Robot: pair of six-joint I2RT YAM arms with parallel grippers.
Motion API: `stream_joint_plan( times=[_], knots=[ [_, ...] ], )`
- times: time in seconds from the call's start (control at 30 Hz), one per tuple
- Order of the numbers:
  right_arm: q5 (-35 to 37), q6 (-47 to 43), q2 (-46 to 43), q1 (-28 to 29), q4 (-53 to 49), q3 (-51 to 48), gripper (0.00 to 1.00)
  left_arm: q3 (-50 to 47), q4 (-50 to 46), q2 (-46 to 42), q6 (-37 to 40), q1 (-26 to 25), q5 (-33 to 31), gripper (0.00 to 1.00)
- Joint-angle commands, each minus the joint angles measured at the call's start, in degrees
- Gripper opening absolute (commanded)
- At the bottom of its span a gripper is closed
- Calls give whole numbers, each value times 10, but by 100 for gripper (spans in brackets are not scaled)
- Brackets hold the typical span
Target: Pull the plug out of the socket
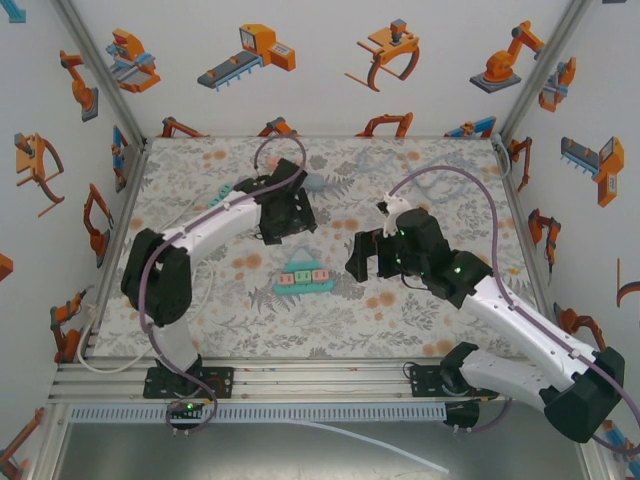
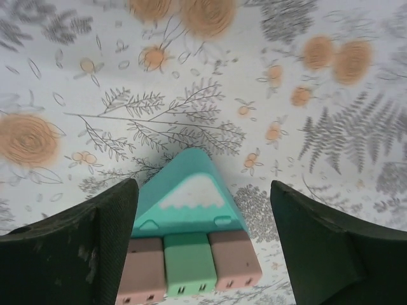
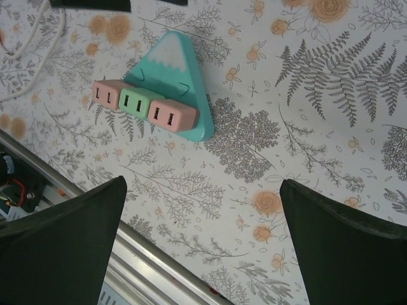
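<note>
Teal triangular socket [image 3: 172,63] on counter [image 1: 200,320], slots [image 3: 137,101] apparently bare | judged light, rigid, slide-prone; pinch its flat sides | left tool [image 2: 202,187] wide apart, empty, by socket's peak | right tool [image 3: 203,184] wide apart, empty, right of socket

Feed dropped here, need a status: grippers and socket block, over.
Left gripper open, above socket block. Right gripper open, off to its side. Block lies flat, outlet slots uncovered. Nothing between either pair of fingers.

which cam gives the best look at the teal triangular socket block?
Right wrist: the teal socket block lies whole, slots on its pink and green cubes visible. Left wrist has the block closer but cut off at the bottom edge, between the fingers. Top external shows it small.
</note>
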Motion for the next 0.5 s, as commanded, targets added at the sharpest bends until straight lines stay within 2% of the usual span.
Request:
stream_joint_plan(
  times=[0.0,0.1,0.17,0.27,0.37,0.47],
  knots=[
    [-10,-101,-8,5,45,-2,99,-1,35,-80,170,2,-4,77],
    [-62,-222,-19,7,116,-31,96,-65,96,-156,325,4,103,73],
    [-128,-323,-24,9,164,-56,96,-104,113,-192,377,16,160,74],
    [-228,-522,-16,21,206,-91,93,-124,86,-206,410,52,236,70],
    [-243,-601,25,29,201,-78,94,-150,82,-209,429,73,282,70],
    [-252,-652,87,41,171,-48,90,-184,110,-209,428,90,302,70]
  ],
)
